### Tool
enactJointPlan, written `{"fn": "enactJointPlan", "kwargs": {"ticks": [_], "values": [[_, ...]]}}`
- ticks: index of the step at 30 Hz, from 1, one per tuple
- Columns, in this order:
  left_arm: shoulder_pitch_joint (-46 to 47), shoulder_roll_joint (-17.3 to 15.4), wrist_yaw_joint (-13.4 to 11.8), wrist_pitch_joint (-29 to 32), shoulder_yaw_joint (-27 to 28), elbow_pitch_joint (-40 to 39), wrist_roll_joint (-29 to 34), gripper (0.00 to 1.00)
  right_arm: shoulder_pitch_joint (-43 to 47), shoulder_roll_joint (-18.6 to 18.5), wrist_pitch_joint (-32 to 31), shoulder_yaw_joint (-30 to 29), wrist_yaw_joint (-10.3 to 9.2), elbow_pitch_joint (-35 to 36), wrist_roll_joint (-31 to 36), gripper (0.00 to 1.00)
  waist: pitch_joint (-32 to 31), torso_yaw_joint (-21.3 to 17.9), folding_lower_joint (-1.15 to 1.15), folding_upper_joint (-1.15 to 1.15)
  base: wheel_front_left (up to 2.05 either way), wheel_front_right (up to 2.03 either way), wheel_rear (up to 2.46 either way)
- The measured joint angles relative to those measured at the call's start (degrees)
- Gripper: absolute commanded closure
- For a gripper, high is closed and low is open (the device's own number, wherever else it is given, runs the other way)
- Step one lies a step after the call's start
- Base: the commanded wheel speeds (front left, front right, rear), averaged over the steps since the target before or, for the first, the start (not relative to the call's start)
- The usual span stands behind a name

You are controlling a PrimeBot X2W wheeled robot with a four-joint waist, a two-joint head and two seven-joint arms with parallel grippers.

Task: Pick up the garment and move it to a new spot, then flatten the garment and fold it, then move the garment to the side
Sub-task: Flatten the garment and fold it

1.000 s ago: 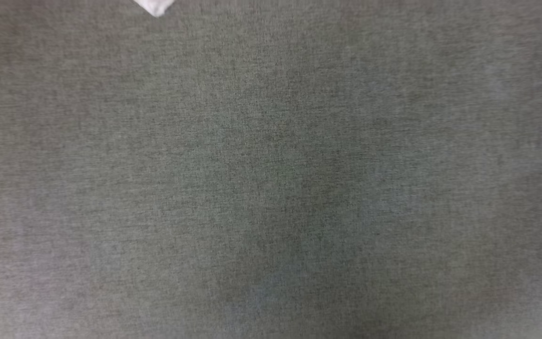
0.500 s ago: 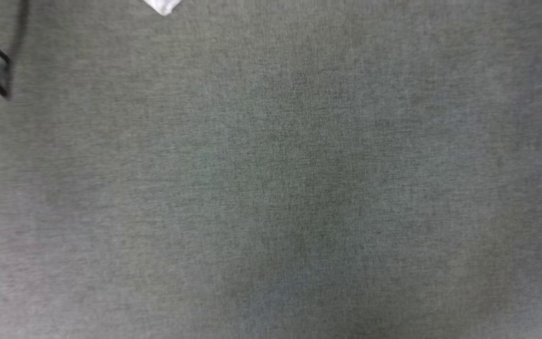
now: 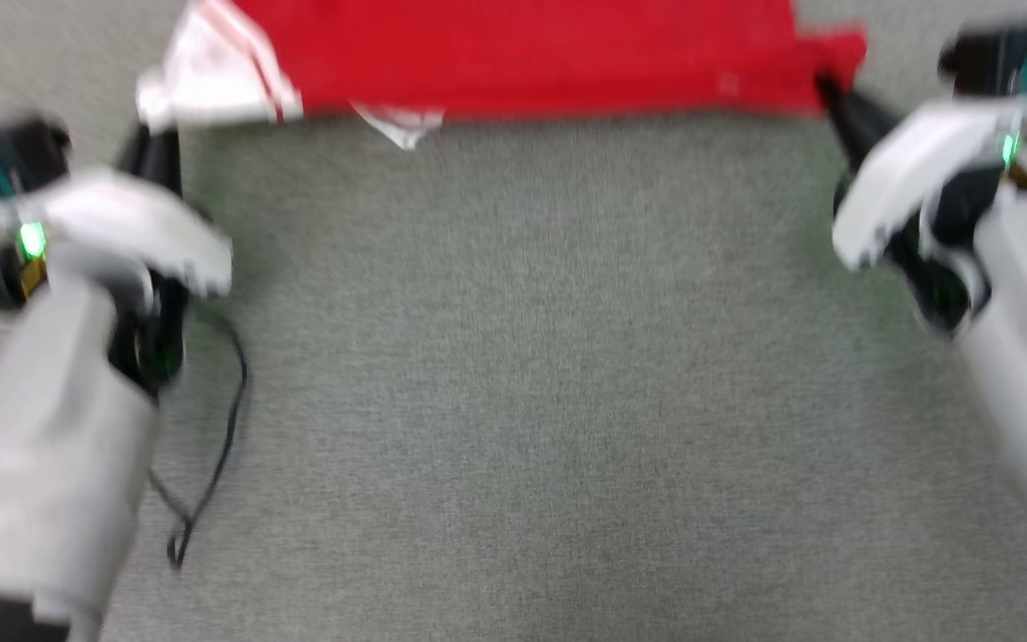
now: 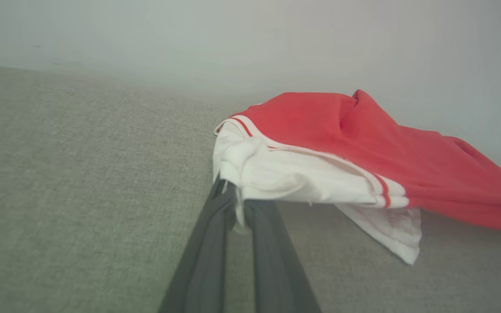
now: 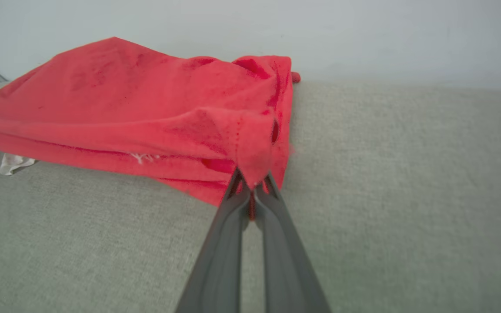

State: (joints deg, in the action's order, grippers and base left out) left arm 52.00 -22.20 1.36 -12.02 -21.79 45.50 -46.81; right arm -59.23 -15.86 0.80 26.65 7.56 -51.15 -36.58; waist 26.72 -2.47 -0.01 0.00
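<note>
**Entry: garment (image 3: 549, 53), red with white sleeves**

**Location:** The garment is held at the far side of the grey woven surface (image 3: 513, 374), close to a pale wall (image 4: 250, 39). It is spanned left to right between the two pincers. The ends are raised slightly, and the middle is judged to rest on the surface.

**Left pincer (image 4: 233, 198):** It is closed on a bunched white sleeve (image 4: 285, 174) at the garment's left end.

**Right pincer (image 5: 255, 187):** It is closed on a small peak of red fabric at the right end.

**Hazards noted:**
- **Slippage:** Only a narrow pinch of thin cloth is seen between the right tips. A hard or uneven pull could draw it out.
- **Poor spread:** The left hold is taken on crumpled sleeve, not on a clean edge. Creases may be carried into the flattening.
- **Tucked flap:** A white flap (image 4: 400, 237) hangs beneath the left end and could be trapped under the body when the garment is laid down.
- **Caught layers:** Whether one layer or several are gripped cannot be told. If several are gripped, the garment may not open flat.
- **Snagging:** A loose black cable (image 3: 228, 419) is looped near the left arm and could be dragged across the surface or the cloth.
- **Skew:** If the two ends are moved unequally, the garment could be set down crooked.
</note>
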Motion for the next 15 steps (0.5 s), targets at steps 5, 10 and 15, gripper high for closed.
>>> {"fn": "enactJointPlan", "kwargs": {"ticks": [5, 10, 15], "values": [[-13.1, -0.7, -0.9, -1.8, 0.8, -4.9, -0.8, 1.00, 11.8, -2.9, -0.8, 1.0, 0.10, 5.7, -2.9, 1.00, -6.8, 0.4, 0.00, 0.00, 0.00, 0.00, 0.00], [-26.7, -2.4, -5.0, -2.2, 1.7, -14.7, -0.9, 1.00, 23.2, -5.5, -2.7, -1.2, 0.36, 12.4, -3.4, 1.00, -13.1, 0.5, -0.01, 0.00, 0.00, 0.00, 0.00], [-40.3, -4.2, -9.7, 1.2, 1.7, -25.8, -2.5, 1.00, 35.8, -6.7, -5.6, -6.9, 0.45, 19.1, -2.5, 1.00, -18.3, 0.7, -0.01, 0.00, 0.00, 0.00, 0.00]]}}
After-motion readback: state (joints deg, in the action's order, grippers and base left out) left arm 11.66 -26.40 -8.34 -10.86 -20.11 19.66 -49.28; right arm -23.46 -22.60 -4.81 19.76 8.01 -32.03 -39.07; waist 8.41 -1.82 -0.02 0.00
